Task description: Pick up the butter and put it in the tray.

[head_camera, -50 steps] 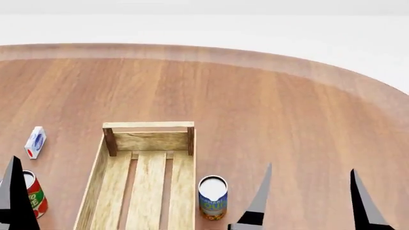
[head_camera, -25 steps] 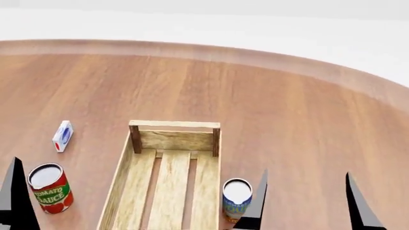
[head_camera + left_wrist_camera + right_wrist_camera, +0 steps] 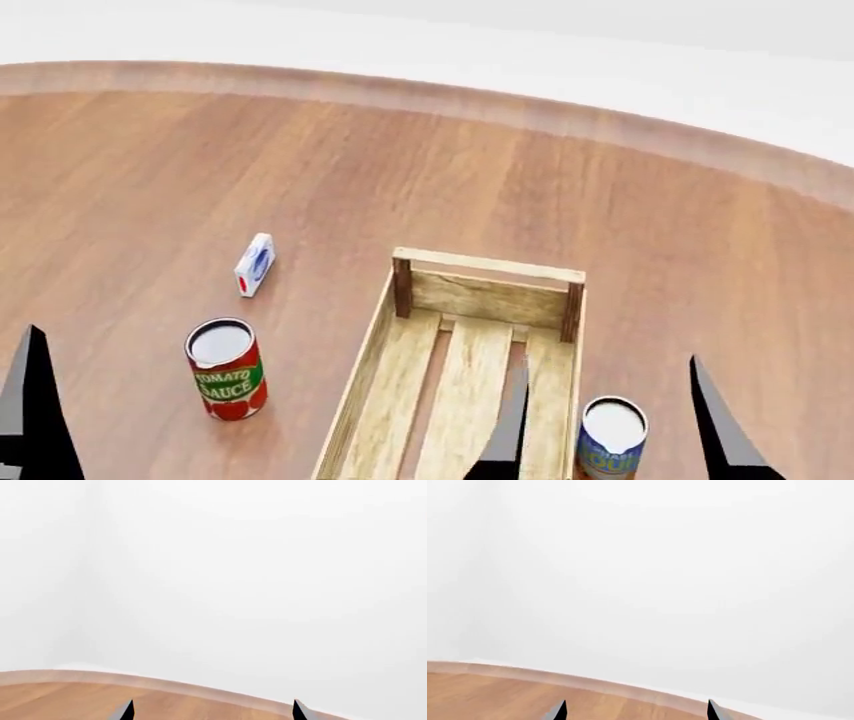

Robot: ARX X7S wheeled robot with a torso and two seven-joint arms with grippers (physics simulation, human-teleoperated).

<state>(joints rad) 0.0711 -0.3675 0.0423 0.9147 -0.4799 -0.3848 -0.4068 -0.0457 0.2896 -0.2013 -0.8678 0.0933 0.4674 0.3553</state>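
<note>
**Butter in view, ahead of the grippers**

Left wrist view: left gripper [image 3: 212,711] spread, empty, over the bench [image 3: 60,697] edge.

Head view: the tray [image 3: 465,385] at lower centre; the butter to its left.

Right wrist view: right gripper [image 3: 636,711] spread, empty. Which arm is nearer, I cannot tell.

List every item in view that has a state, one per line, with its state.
tray: resting on the table, nothing in the part that shows.
tomato sauce can: upright, beside the tray, apart from it.
blue-labelled can: upright, close by the tray's other long side.
butter, the small white-and-blue carton: standing on the table, alone.
right gripper: open, empty.
left gripper: open, empty.
</note>
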